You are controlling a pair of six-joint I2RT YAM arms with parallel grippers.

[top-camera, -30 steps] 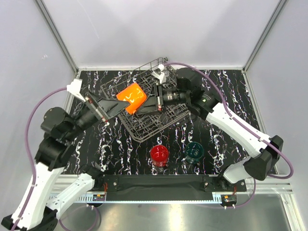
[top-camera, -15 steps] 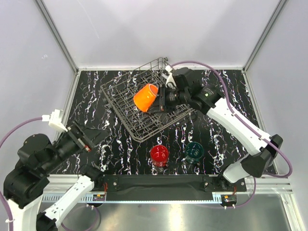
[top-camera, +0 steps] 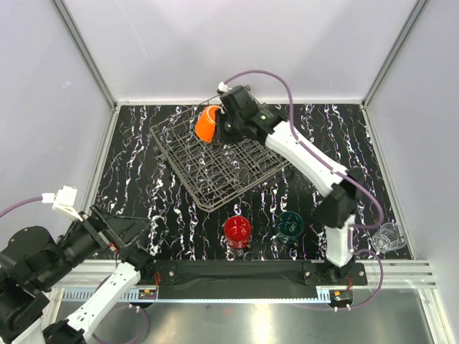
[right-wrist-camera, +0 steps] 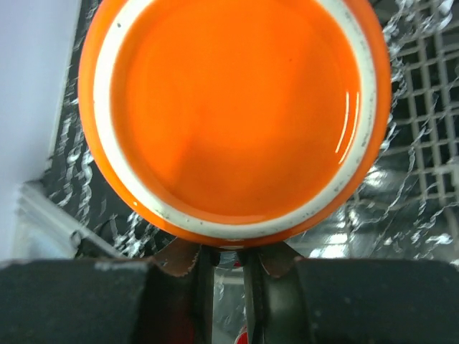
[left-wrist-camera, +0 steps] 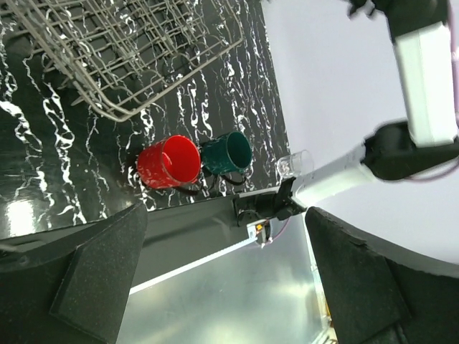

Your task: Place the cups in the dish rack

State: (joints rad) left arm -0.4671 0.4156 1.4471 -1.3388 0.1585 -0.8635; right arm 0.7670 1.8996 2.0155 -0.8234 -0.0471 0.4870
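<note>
My right gripper (top-camera: 219, 123) is shut on the orange cup (top-camera: 206, 125), holding it over the far corner of the wire dish rack (top-camera: 215, 188). In the right wrist view the orange cup (right-wrist-camera: 235, 115) fills the frame, base towards the camera, and the right gripper (right-wrist-camera: 224, 266) pinches it at its lower edge. The red cup (top-camera: 237, 230) and the dark teal cup (top-camera: 290, 224) stand on the table in front of the rack. A clear cup (top-camera: 388, 236) sits at the near right edge. My left gripper (top-camera: 120, 228) is open and empty at the near left.
The left wrist view shows the red cup (left-wrist-camera: 170, 161), the teal cup (left-wrist-camera: 226, 153), the clear cup (left-wrist-camera: 295, 164) and a corner of the rack (left-wrist-camera: 122, 79). The black marbled table (top-camera: 143, 143) is walled in by white panels.
The right arm carried the orange cup from over the rack's middle to its far corner. The left arm pulled back from beside the rack to the near left corner.
</note>
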